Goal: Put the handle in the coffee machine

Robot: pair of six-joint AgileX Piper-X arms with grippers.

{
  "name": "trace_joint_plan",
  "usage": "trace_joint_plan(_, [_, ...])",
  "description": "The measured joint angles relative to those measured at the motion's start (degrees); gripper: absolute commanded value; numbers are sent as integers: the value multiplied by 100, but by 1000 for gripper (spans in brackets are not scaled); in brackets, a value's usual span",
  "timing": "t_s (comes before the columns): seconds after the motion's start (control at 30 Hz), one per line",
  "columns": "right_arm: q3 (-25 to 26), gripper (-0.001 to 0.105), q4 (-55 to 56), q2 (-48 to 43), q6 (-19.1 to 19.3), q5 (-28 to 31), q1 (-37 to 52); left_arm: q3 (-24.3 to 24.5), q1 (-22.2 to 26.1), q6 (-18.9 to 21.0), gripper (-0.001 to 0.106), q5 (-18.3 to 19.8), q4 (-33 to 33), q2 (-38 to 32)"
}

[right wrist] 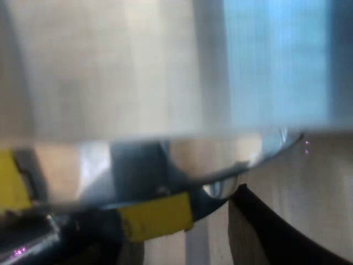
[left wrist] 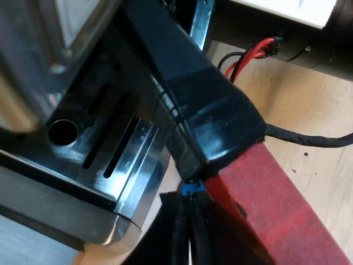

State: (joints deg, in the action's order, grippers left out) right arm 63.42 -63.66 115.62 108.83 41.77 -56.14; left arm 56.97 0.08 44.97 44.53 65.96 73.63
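Left wrist view first: my left gripper (left wrist: 212, 138) is hanging right at the front of the espresso machine (left wrist: 33, 55), just beside the corner of its slotted drip tray (left wrist: 105, 149), so I'm reckoning this is the arm sitting nearer the lock-in spot. Something broad and red is running alongside the gripper and slanting away from the tray, out over the wooden table (left wrist: 320, 110). I'm taking it for the red end of the handle (left wrist: 287, 221), with the long axis pointing back away from the machine, but it's too blurry to swear to. I'm also not able to tell whether the gripper is holding it or how wide it's standing. If it is the handle, the metal end is going to need to come up under the machine's front, and the tray's edge is what's sitting closest in the way. Right wrist view: my right gripper (right wrist: 276, 232) is hanging close to a curved shiny metal rim (right wrist: 237, 165) with yellow strips (right wrist: 157, 221) just beneath it. I'm not managing to say what that rim belongs to, or how that gripper is set.
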Motion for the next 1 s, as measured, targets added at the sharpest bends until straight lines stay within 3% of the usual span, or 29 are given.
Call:
trace_joint_plan(0.27, [0, 40, 72, 0, -18, 27, 0, 0, 0, 0, 0, 0, 0, 0])
trace_joint_plan(0.7, [-42, 40, 699, -86, -435, 88, -96, 0, -12, 0, 0, 44, 72, 0])
trace_joint_plan(0.77, [-116, 40, 828, -147, -502, -15, -126, 0, -13, 0, 0, 63, 163, 0])
trace_joint_plan(0.83, [-248, 40, 1073, -255, -818, -51, -151, 0, -13, -108, 0, 72, 262, 0])
trace_joint_plan(1.0, [-512, 40, 1331, -382, -989, -170, -154, 0, -13, -128, 0, 72, 301, 0])
